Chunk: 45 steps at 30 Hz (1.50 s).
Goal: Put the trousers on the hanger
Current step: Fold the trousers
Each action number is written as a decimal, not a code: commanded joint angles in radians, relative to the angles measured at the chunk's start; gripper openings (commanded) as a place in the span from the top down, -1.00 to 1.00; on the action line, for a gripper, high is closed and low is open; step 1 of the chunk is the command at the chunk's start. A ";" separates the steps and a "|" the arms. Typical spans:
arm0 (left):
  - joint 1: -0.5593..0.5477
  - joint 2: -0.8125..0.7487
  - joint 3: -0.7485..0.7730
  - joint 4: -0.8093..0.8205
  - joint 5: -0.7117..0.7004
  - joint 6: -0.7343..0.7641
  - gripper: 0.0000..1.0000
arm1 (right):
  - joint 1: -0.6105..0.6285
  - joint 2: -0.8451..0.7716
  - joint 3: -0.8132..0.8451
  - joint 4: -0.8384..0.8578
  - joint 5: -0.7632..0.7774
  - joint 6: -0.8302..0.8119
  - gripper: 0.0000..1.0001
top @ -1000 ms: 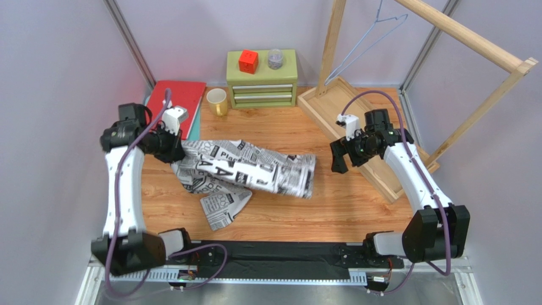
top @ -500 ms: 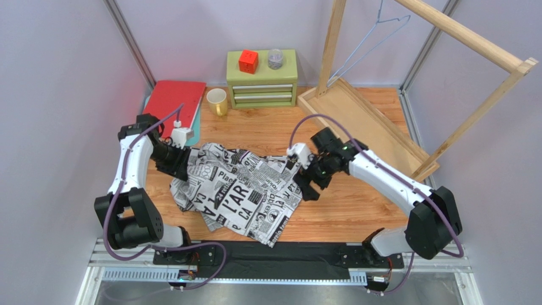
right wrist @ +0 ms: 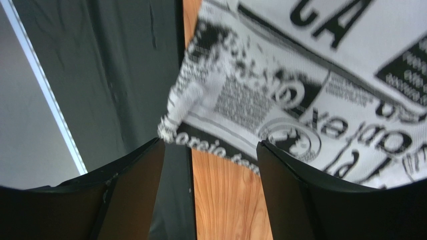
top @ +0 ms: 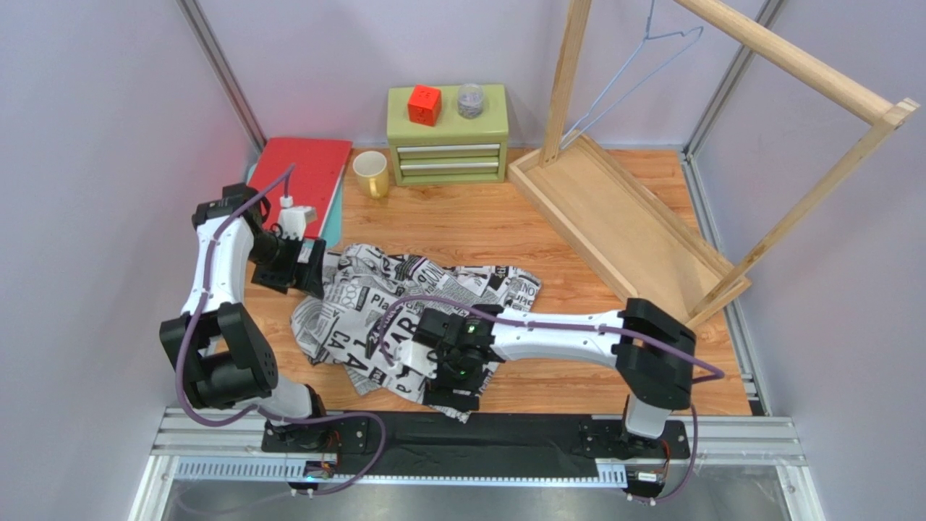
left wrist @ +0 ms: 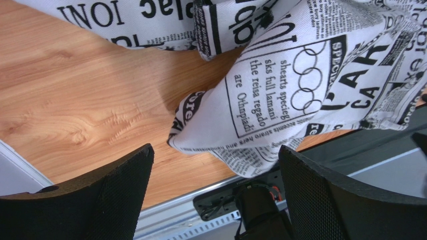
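At the far left the left gripper (top: 305,271) hangs raised at the left edge of the trousers (top: 404,309). Its two black fingers (left wrist: 118,182) are spread wide, with only bare table (top: 592,364) and a fold of printed cloth beyond them and nothing pinched. Behind it a red folder (top: 302,163) lies flat by the back wall, with a yellow mug (top: 371,173) just beside it. The trousers lie crumpled in a loose heap on the wooden tabletop, left of middle, reaching from the left gripper to the front edge, where one hem meets the black mat (top: 522,434) by the arms' bases. The right arm stretches leftward along the front of the table, and the right gripper (top: 460,391) sits over that near hem; its fingers (right wrist: 295,190) stand apart, the hem's corner showing past the tips, not clamped between them. At the back stands a green drawer chest (top: 448,139) bearing a red cube (top: 424,104) and a small clear jar (top: 470,100). Further right a wooden rack (top: 810,71) rises from a long tray-like base (top: 625,223), and the hanger (top: 633,74) hangs by its hook from the rack's top bar, well apart from the trousers and both grippers
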 commanded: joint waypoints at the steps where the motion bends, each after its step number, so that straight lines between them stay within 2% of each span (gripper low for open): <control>1: 0.036 0.005 0.052 -0.039 0.046 -0.059 -0.99 | 0.033 0.096 0.079 0.068 0.022 0.059 -0.43; 3: 0.055 0.007 0.052 -0.042 0.058 -0.067 -0.99 | 0.031 0.138 0.088 0.076 0.016 0.063 -0.36; 5: 0.061 0.005 0.049 -0.042 0.058 -0.067 -0.99 | 0.027 0.155 0.086 0.078 0.033 0.071 -0.19; 6: 0.062 0.005 0.047 -0.041 0.058 -0.067 -0.99 | 0.021 0.164 0.079 0.078 0.042 0.071 -0.01; 8: 0.065 0.007 0.050 -0.036 0.061 -0.071 -0.99 | -0.011 0.167 0.042 0.074 0.058 0.071 0.07; 11: 0.067 0.023 0.062 -0.039 0.087 -0.081 -0.99 | -0.030 0.139 -0.031 0.091 0.088 0.042 0.54; 12: 0.065 0.029 0.067 -0.036 0.092 -0.084 -0.99 | -0.032 0.130 -0.083 0.103 0.100 0.031 0.99; 13: 0.065 0.033 0.070 -0.039 0.093 -0.084 -0.99 | -0.041 0.109 -0.107 0.104 0.126 0.024 1.00; 16: 0.065 0.043 0.079 -0.041 0.093 -0.065 -0.97 | -0.174 0.037 -0.139 0.061 0.134 -0.025 1.00; 17: 0.067 0.042 0.075 -0.037 0.089 -0.047 -0.97 | -0.278 0.014 -0.136 0.042 0.142 -0.082 1.00; 19: 0.065 0.043 0.069 -0.033 0.072 -0.018 -0.95 | -0.388 -0.041 -0.112 -0.004 0.180 -0.146 1.00; 20: 0.064 0.045 0.066 -0.036 0.070 -0.004 -0.94 | -0.500 -0.054 -0.090 -0.024 0.185 -0.191 1.00; 23: 0.061 0.028 0.033 -0.027 0.041 0.060 -0.93 | -0.661 -0.072 0.002 -0.125 0.161 -0.233 1.00; 25: 0.055 0.016 -0.002 -0.051 0.059 0.134 -0.95 | -0.694 -0.083 0.049 -0.221 0.107 -0.245 1.00; 28: 0.020 -0.024 -0.071 -0.122 0.112 0.243 -0.98 | -0.700 -0.161 0.004 -0.271 0.016 -0.272 0.13; 29: 0.006 -0.047 -0.089 -0.154 0.124 0.267 -0.98 | -0.702 -0.221 -0.028 -0.260 -0.007 -0.291 -0.34; 30: -0.008 -0.064 -0.109 -0.160 0.156 0.292 -0.99 | -0.700 -0.245 -0.059 -0.239 -0.019 -0.295 -0.56; 31: -0.026 -0.082 -0.144 -0.157 0.170 0.312 -0.99 | -0.700 -0.267 -0.087 -0.225 -0.028 -0.327 -0.62; 35: -0.091 -0.153 -0.194 -0.117 0.242 0.324 -0.99 | -0.697 -0.273 -0.199 -0.142 -0.018 -0.384 -0.63; 36: -0.108 -0.159 -0.195 -0.137 0.300 0.340 -0.99 | -0.696 -0.252 -0.208 -0.130 -0.002 -0.394 -0.63; 39: -0.209 -0.207 -0.229 -0.095 0.339 0.343 -0.99 | -0.687 -0.200 -0.233 -0.087 0.016 -0.418 -0.60; 43: -0.411 -0.237 -0.310 -0.001 0.317 0.312 -0.99 | -0.680 -0.142 -0.288 0.027 0.076 -0.441 -0.58; 45: -0.486 -0.221 -0.310 0.013 0.345 0.311 -0.99 | -0.680 -0.106 -0.296 0.096 0.128 -0.443 -0.42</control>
